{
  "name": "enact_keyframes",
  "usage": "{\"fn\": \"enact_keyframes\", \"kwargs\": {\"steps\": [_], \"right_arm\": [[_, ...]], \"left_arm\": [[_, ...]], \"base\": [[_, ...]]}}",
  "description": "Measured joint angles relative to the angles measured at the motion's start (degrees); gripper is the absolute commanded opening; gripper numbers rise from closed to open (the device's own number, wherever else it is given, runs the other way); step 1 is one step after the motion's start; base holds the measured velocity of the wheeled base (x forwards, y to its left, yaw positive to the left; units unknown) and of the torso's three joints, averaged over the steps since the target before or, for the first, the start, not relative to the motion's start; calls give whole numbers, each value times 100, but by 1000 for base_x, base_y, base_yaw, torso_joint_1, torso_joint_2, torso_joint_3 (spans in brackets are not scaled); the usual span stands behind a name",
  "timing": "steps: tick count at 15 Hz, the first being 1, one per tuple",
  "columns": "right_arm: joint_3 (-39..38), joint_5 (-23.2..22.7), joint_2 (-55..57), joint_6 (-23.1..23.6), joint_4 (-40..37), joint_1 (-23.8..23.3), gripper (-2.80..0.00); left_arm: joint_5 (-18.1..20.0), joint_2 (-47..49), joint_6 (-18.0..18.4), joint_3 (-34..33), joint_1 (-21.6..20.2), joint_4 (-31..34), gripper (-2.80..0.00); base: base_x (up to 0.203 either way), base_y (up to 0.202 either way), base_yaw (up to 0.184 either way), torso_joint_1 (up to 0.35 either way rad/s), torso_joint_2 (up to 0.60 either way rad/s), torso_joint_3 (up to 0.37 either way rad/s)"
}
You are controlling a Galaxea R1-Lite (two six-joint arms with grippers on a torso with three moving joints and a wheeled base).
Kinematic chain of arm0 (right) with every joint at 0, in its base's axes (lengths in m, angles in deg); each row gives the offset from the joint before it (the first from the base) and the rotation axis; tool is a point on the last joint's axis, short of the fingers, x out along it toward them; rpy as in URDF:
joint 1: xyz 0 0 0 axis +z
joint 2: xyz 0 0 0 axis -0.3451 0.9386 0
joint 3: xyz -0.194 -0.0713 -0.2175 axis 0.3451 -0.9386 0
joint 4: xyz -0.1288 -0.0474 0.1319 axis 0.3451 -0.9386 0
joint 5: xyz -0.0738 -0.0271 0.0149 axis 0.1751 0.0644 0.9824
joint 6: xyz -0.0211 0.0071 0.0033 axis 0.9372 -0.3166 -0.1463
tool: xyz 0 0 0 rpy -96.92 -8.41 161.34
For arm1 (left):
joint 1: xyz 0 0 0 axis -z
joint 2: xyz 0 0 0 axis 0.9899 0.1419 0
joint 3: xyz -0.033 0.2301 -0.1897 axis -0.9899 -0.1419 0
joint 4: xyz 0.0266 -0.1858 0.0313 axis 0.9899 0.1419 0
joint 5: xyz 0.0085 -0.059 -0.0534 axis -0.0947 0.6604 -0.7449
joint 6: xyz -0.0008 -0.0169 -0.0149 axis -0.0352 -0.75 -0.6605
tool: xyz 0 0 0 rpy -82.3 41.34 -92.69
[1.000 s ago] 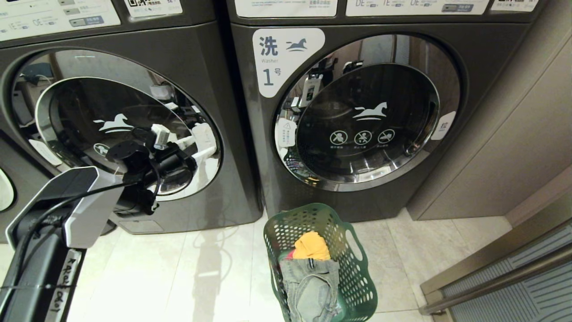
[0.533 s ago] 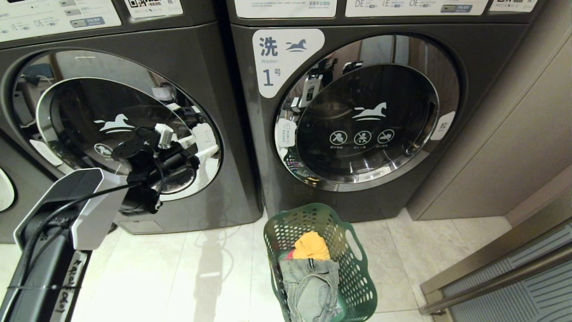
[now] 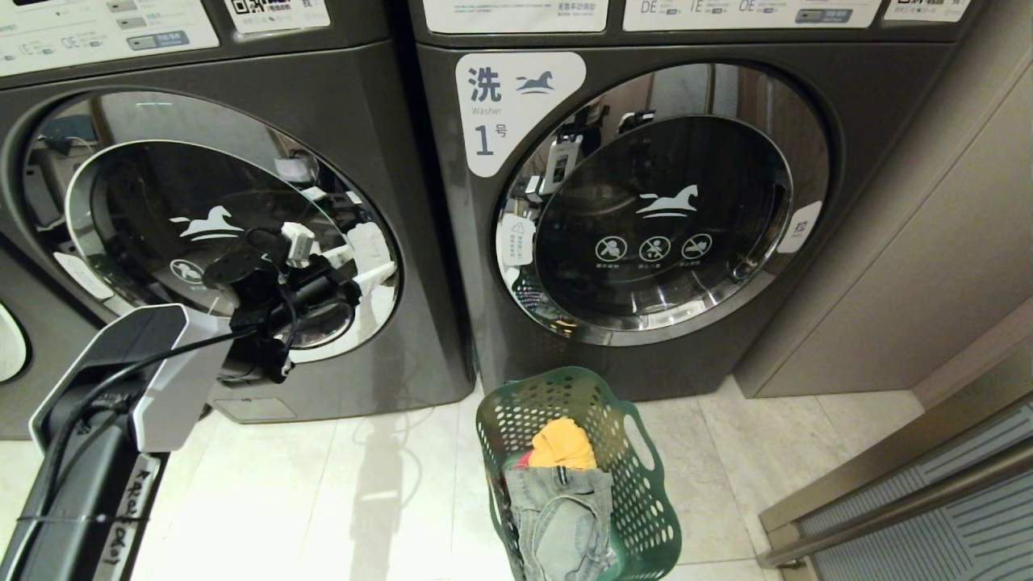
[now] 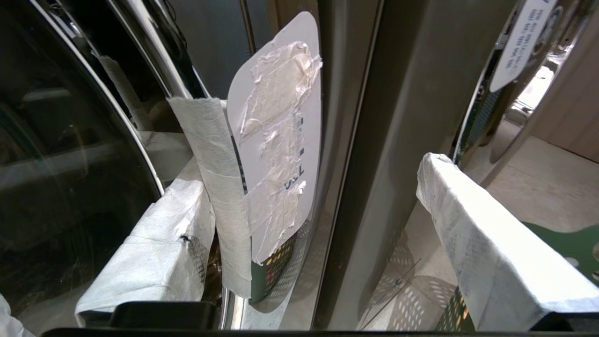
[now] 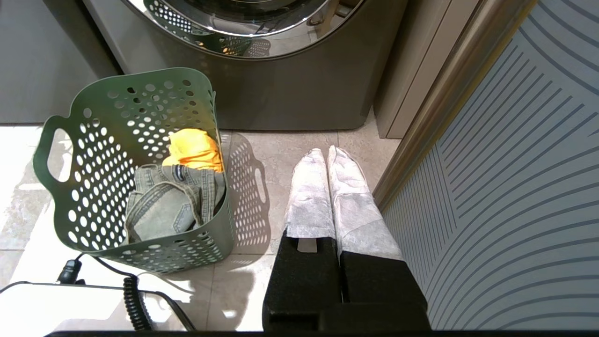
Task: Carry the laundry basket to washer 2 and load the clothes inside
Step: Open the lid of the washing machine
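Green plastic, the basket [image 3: 578, 472] stands on the tiled floor [image 3: 339, 492] just in front of the washer marked 1 [image 3: 670, 202], near its lower left corner. Inside lie the clothes [image 3: 558, 504]: grey jeans on top toward the robot, a yellow-orange cloth [image 5: 194, 149] behind them, and a sliver of red at the edge. None of them hangs over the rim.

Against the frame a second ago, the basket, clothes and both washers sit where they were; only the left arm has crept slightly to the right, a very small shift.

Spread wide and holding nothing, the left gripper [image 4: 309, 220] is raised at the left washer's door, at its right rim. One padded finger [image 4: 154, 252] lies against the glass beside a taped white label [image 4: 276, 140]; the other [image 4: 491, 252] stands clear of the door. Pressed together and empty, the right gripper [image 5: 327, 157] hangs low over the floor, beside the basket.
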Motion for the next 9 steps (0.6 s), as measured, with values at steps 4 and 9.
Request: {"fn": "enact_keyframes", "kwargs": {"steps": [4, 9], "right_arm": [[0, 2, 0, 2, 0, 0, -280], [0, 1, 0, 2, 0, 0, -280]], "left_arm": [[224, 17, -4, -1, 0, -37, 0], [257, -2, -17, -19, 0, -56, 0]], "base": [[0, 0, 0, 0, 0, 0], [0, 0, 0, 0, 0, 0]]}}
